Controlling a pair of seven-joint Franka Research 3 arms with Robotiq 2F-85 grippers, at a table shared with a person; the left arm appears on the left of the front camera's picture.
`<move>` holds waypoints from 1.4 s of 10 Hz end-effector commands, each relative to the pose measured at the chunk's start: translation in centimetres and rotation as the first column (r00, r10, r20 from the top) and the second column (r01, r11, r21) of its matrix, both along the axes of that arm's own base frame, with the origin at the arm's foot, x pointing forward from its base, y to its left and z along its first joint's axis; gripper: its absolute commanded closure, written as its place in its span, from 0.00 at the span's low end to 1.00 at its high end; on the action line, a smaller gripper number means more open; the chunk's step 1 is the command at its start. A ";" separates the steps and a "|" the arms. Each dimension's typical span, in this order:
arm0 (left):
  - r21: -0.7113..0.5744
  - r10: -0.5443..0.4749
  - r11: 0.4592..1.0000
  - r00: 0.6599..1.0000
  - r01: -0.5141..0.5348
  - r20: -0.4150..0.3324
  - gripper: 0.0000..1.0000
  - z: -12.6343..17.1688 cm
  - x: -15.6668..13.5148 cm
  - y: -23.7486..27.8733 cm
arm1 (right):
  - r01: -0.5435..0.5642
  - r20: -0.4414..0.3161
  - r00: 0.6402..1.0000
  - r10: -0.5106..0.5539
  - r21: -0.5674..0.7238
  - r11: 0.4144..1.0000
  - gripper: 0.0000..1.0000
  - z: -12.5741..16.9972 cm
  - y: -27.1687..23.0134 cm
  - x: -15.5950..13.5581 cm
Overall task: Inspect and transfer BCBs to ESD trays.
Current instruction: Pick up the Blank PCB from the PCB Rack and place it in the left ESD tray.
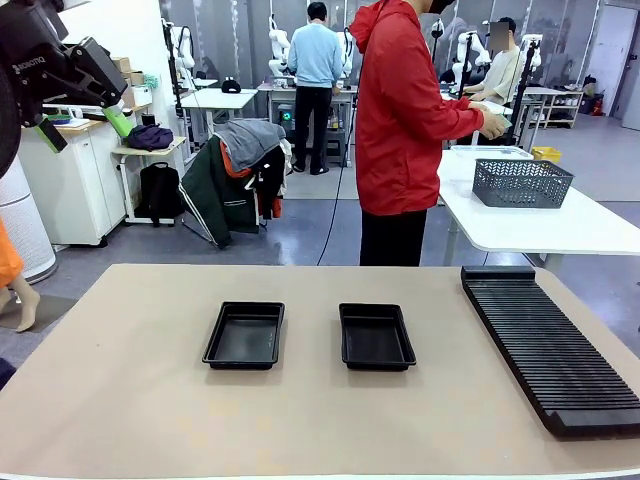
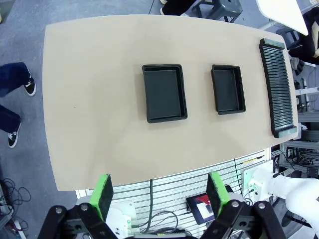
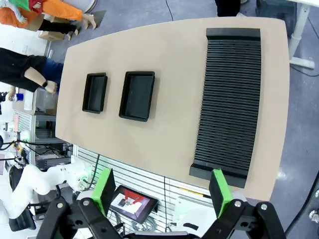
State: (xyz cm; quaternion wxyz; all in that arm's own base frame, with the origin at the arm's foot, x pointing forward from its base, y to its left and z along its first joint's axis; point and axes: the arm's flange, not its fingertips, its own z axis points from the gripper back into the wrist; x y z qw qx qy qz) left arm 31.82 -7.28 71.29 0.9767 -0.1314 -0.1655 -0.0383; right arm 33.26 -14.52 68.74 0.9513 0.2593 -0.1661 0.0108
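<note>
Left gripper (image 2: 159,180) and right gripper (image 3: 162,175) are hanging high over the table (image 1: 130,400), fingers spread apart on nothing — evidently standing by — while both ESD trays (image 1: 244,338) (image 1: 376,338) are lying empty side by side mid-table, awaiting loading.

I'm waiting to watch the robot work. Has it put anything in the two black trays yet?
Just starting. Nothing looks done: the left tray and the right tray are empty. Nothing is in hand: the left gripper and the right gripper hang open above the table. The person is turned toward the grey basket. Filling both trays is left.
</note>
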 end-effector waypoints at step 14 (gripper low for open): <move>-0.021 0.035 0.999 0.999 -0.035 0.003 0.00 -0.9 -0.2 0.8 | -0.050 0.012 0.999 0.050 0.012 0.999 0.00 1.7 -0.3 1.0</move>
